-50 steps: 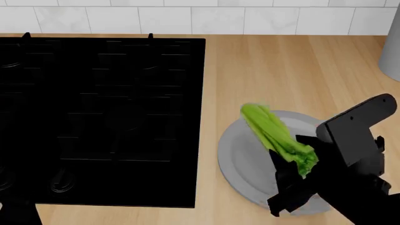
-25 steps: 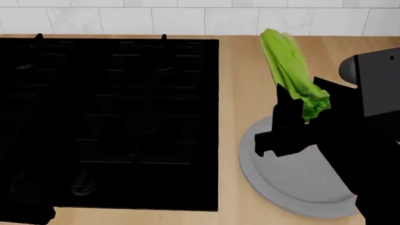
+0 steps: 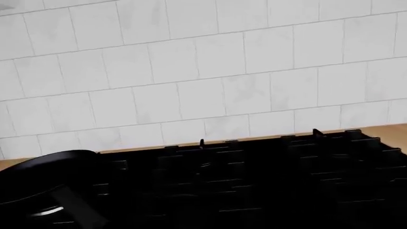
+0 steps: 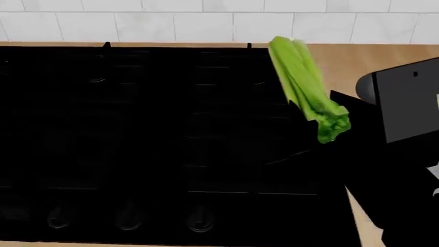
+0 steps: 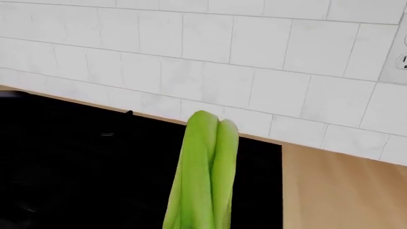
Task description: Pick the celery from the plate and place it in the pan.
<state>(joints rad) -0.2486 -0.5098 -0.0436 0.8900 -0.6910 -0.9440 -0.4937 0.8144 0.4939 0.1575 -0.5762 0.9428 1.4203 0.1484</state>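
The celery is a bright green bunch hanging in the air over the right part of the black cooktop. Its leafy end is pinched in my right gripper, which is shut on it, and the stalks point up toward the tiled wall. In the right wrist view the celery rises from between the jaws, above the cooktop. The plate is out of view. The pan cannot be told apart from the black cooktop in the head view. A rounded black shape in the left wrist view may be the pan. The left gripper does not show.
A white tiled wall runs behind the cooktop. Wooden counter shows to the right of the cooktop, partly behind my black right arm. Burner knobs line the cooktop's front edge.
The right gripper has carried the celery up off the plate and leftward over the cooktop. The head view has shifted, and the plate has left the picture.
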